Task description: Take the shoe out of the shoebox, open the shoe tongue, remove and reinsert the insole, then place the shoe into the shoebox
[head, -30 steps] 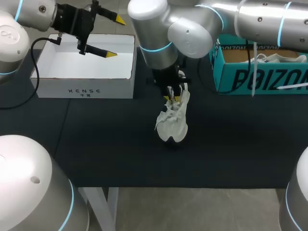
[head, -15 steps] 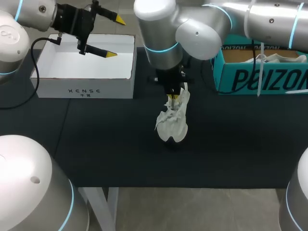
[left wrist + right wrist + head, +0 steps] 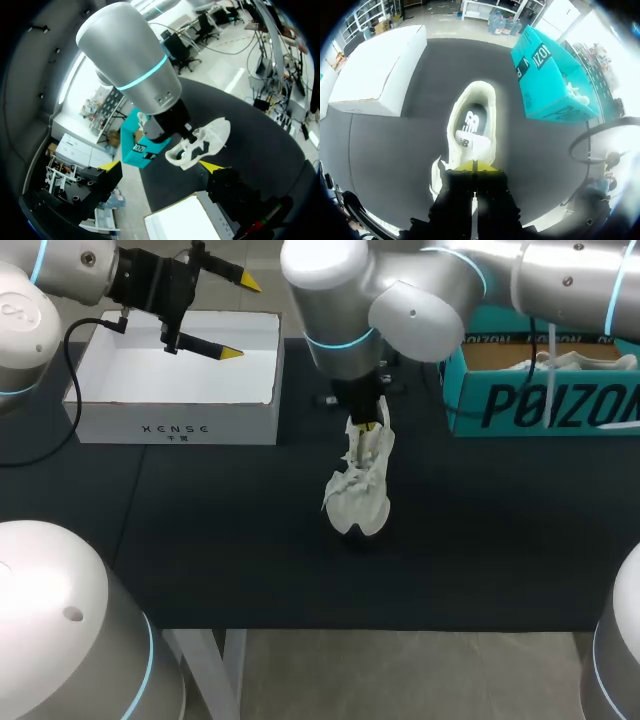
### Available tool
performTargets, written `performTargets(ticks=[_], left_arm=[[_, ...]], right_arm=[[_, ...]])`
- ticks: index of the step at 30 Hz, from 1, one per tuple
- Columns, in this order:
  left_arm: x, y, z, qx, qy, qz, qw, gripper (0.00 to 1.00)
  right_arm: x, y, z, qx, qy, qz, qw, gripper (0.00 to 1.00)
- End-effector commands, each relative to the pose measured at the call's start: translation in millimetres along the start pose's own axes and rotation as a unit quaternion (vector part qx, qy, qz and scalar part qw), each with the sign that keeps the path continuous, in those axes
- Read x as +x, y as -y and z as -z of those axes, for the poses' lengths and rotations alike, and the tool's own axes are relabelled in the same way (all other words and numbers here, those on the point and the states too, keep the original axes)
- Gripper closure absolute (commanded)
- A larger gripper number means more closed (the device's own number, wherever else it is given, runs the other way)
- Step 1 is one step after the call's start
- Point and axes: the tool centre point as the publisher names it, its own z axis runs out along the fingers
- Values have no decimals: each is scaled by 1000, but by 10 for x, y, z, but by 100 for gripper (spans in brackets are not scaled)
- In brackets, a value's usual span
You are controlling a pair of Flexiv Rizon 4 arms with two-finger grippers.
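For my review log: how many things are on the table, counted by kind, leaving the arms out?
Shoeboxes: 2 (white shoebox, open; teal shoebox)
Shoes: 2 (white shoe on the black table top; what looks like a second shoe inside the teal shoebox)
Total: 4

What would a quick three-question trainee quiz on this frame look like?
1. Which tool hangs open over the white shoebox?
2. True or false: the white shoe lies inside a box.
3. The right tool is: A) right at the shoe, B) inside the white shoebox, C) off the table.

Key: 1) the left tool; 2) false, the shoe stands on the black table; 3) A.
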Motion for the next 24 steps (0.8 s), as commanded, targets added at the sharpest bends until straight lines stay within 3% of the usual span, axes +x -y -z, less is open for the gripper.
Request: performTargets(ticks=[1, 5, 6, 17, 18, 22, 24], left_arm=[[3, 2, -4, -1, 0, 0, 1000, 0], [3, 2, -4, -1, 0, 0, 1000, 0], [3, 2, -4, -1, 0, 0, 1000, 0], [3, 2, -4, -1, 0, 0, 1000, 0], [3, 2, -4, -1, 0, 0, 1000, 0], [3, 2, -4, -1, 0, 0, 1000, 0], [3, 2, -4, -1, 0, 0, 1000, 0]], right_arm=[[-172, -16, -30, -7, -41, 22, 999, 100], [-119, -63, 30, -14, -40, 159, 986, 100], [-128, -71, 23, 32, -18, 166, 985, 100], [-128, -71, 23, 32, -18, 166, 985, 100], [-82, -49, 8, -2, -111, 160, 981, 100], [-173, -151, -136, -101, -249, 186, 945, 100], [-241, -265, -209, -118, -292, 236, 919, 100]])
